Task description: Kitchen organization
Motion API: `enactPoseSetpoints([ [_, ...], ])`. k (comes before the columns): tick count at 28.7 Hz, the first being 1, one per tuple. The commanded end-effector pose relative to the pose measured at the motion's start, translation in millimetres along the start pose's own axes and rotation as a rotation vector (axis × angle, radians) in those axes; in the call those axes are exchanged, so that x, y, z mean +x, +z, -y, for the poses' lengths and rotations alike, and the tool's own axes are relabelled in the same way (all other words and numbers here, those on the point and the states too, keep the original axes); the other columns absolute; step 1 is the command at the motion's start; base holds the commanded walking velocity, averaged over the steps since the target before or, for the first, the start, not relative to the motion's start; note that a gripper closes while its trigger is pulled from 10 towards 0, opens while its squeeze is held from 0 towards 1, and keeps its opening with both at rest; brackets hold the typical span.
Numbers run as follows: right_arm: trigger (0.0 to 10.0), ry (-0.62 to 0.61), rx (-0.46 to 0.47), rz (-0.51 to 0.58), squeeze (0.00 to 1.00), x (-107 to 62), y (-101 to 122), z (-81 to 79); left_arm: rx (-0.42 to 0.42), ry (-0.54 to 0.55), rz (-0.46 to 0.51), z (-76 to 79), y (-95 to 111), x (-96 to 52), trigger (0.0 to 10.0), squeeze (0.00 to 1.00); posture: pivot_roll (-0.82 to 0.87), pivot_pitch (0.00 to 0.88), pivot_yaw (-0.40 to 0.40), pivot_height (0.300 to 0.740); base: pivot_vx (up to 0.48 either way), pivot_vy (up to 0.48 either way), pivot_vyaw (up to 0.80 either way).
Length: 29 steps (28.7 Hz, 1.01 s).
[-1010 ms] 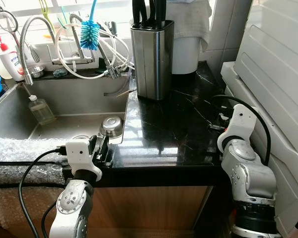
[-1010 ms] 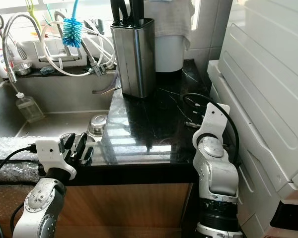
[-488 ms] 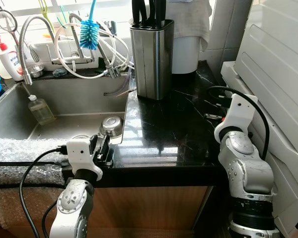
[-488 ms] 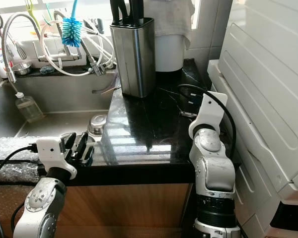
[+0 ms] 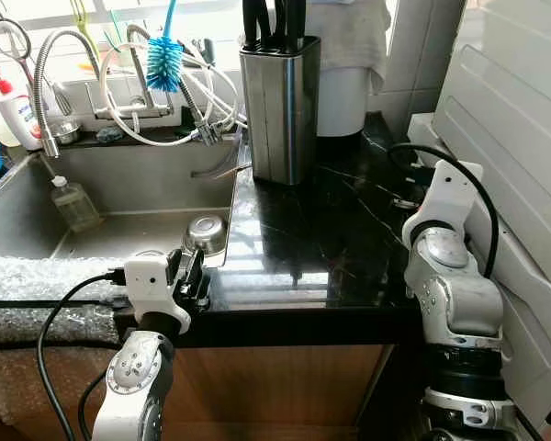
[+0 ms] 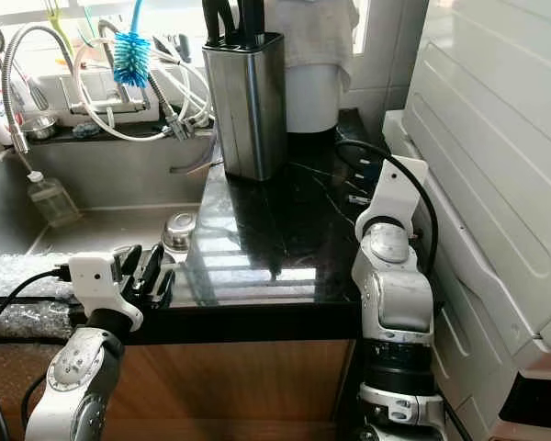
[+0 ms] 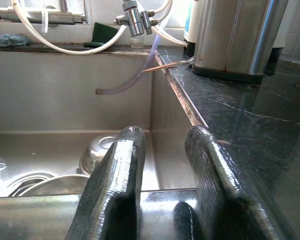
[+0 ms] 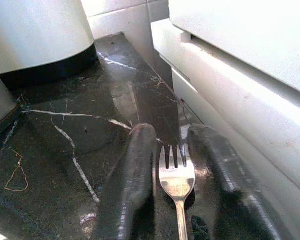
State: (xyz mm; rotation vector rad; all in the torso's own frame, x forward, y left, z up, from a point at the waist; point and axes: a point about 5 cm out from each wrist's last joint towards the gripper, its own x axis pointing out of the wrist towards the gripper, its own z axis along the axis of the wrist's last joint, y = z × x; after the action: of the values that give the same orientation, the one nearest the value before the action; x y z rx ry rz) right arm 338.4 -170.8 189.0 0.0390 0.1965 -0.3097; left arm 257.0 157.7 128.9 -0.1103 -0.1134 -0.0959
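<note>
Right wrist view shows your right gripper (image 8: 172,165) with a fork (image 8: 177,175) between its two black fingers (image 8: 132,190), tines forward. The fork is not gripped; the fingers stand apart on either side of it. It lies on the black marble worktop (image 5: 331,230), near the right edge beside the white appliance (image 5: 514,138), presumably meant for carrying to storage. Toward the back edge stands the steel knife block (image 5: 280,106), a likely home for cutlery. Your left gripper (image 7: 165,175) rests at the worktop's front edge with fingers apart and empty, parked beside the sink (image 5: 119,184), where a steel bowl (image 5: 207,234) and a small bottle (image 5: 73,202) sit in the basin.
</note>
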Motion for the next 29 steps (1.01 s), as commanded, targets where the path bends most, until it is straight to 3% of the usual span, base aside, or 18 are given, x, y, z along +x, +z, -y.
enactPoseSetpoints([
  [1, 10.0, 0.012, 0.005, 0.000, 1.00, 1.0, 3.1, -5.4, -0.004, 0.000, -0.038, -2.2, -5.4, -0.8, 10.0, 0.00, -0.05, 0.000, 0.076, 0.740, 0.000, 0.000, 0.00],
  [29, 10.0, 0.002, 0.019, -0.014, 1.00, -0.9, -0.7, -7.2, -0.010, -0.014, -0.044, -0.6, -6.8, -1.6, 10.0, 0.00, -0.05, 0.000, 0.077, 0.740, 0.000, 0.000, 0.00],
])
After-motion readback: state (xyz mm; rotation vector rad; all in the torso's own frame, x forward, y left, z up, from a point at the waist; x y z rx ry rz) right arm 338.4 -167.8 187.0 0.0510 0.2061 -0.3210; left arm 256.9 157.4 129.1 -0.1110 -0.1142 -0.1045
